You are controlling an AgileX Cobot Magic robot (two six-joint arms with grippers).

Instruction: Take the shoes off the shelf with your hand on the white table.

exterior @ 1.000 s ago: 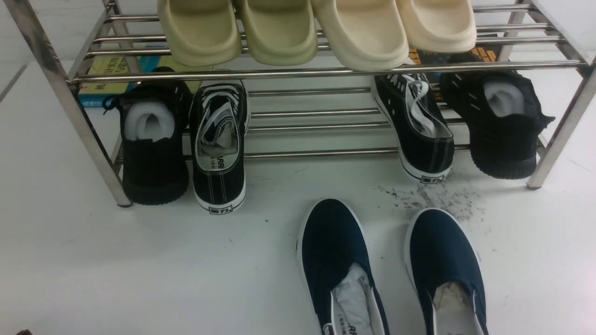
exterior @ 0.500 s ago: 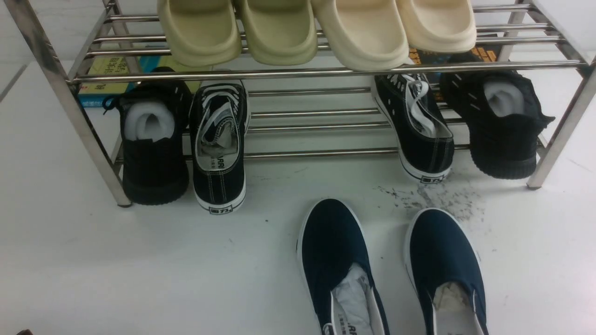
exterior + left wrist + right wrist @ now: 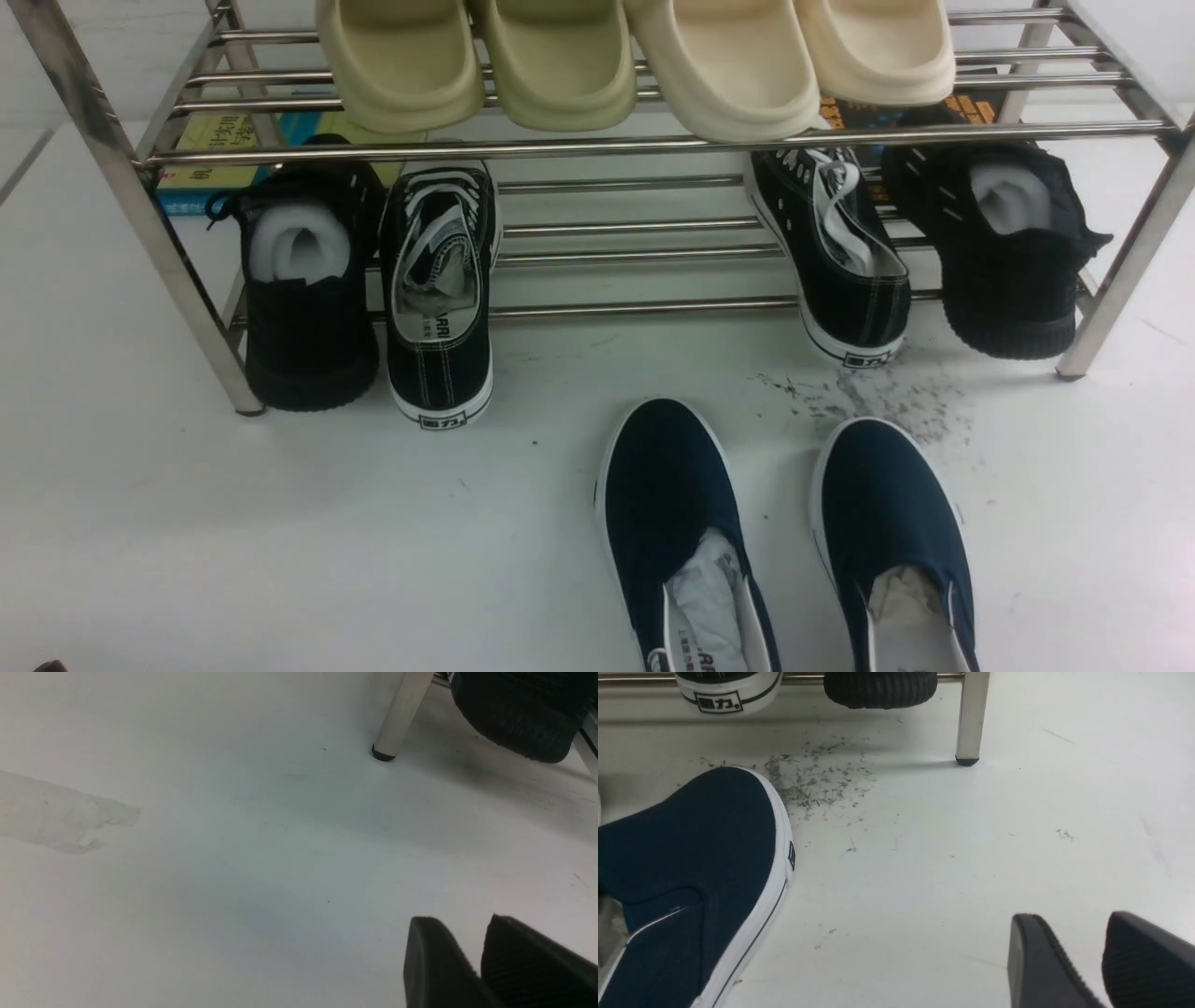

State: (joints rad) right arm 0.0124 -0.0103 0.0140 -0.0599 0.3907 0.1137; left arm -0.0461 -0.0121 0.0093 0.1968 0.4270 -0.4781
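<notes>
The two black canvas sneakers with white laces sit apart on the lower tier of the chrome shelf (image 3: 597, 147), heels toward me: one left (image 3: 439, 308), one right (image 3: 845, 266). The right one's white heel shows in the right wrist view (image 3: 724, 690). Neither gripper shows in the front view. My left gripper (image 3: 460, 919) is low over the white table (image 3: 280, 523), short of the shelf's left leg (image 3: 402, 714), its jaws a little apart and empty. My right gripper (image 3: 1069, 915) is over the table short of the right leg (image 3: 971, 714), open and empty.
Two navy slip-ons (image 3: 667, 504) (image 3: 887, 513) lie on the table in front of the shelf, beside dark scuff specks (image 3: 868, 397). All-black knit shoes (image 3: 303, 308) (image 3: 1004, 252) flank the sneakers. Green and cream slides (image 3: 569, 56) fill the top tier. Books (image 3: 215, 149) lie behind.
</notes>
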